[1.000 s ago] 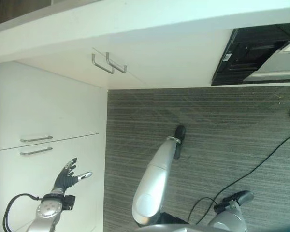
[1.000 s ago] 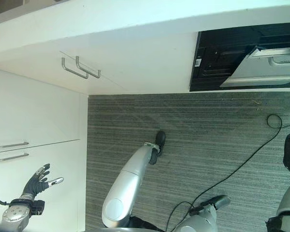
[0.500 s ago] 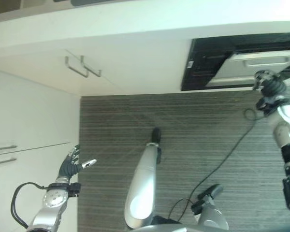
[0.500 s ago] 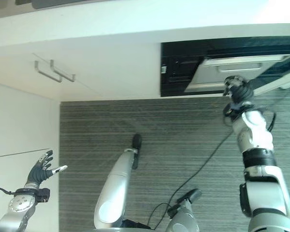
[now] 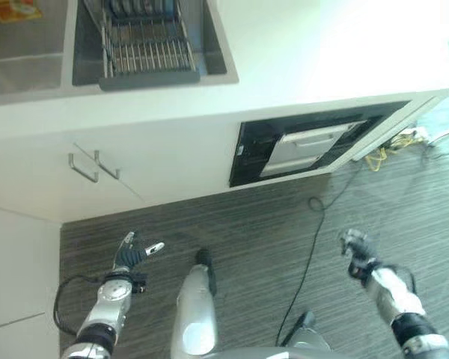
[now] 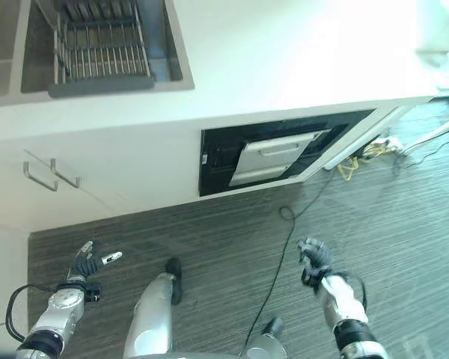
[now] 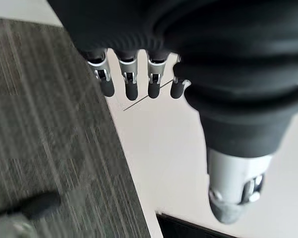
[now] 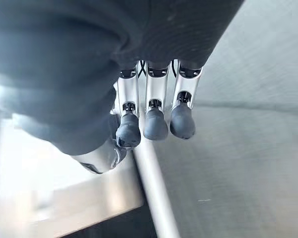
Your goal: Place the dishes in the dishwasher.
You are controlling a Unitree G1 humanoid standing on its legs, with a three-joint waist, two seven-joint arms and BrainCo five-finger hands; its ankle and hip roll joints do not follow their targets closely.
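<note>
1. You are looking down from the robot's head at a white counter (image 5: 322,52) running across the top of the scene, with grey striped carpet (image 5: 269,232) below it.
2. Set into the counter at the far left is a steel sink (image 5: 217,56). Inside it stands a dish rack (image 5: 146,48) with dark dishes (image 5: 138,7) upright in its far end; I cannot tell how many.
3. Under the counter, right of centre, you see the dishwasher (image 5: 307,146) as a dark opening in the white cabinet front. Its pale grey door or drawer panel (image 5: 307,146) stands partly open and tilted.
4. To the left of it, two metal cabinet handles (image 5: 93,164) sit side by side on the white front.
5. Your left hand (image 5: 129,256) hangs low on the left above the carpet, near the cabinets. Its fingers are straight and spread, and it holds nothing.
6. Your right hand (image 6: 315,258) is low on the right, over the carpet, well apart from the dishwasher. Its fingers (image 8: 154,116) are curled and nearly closed, with nothing in them.
7. The dishes are well apart from both hands.
</note>
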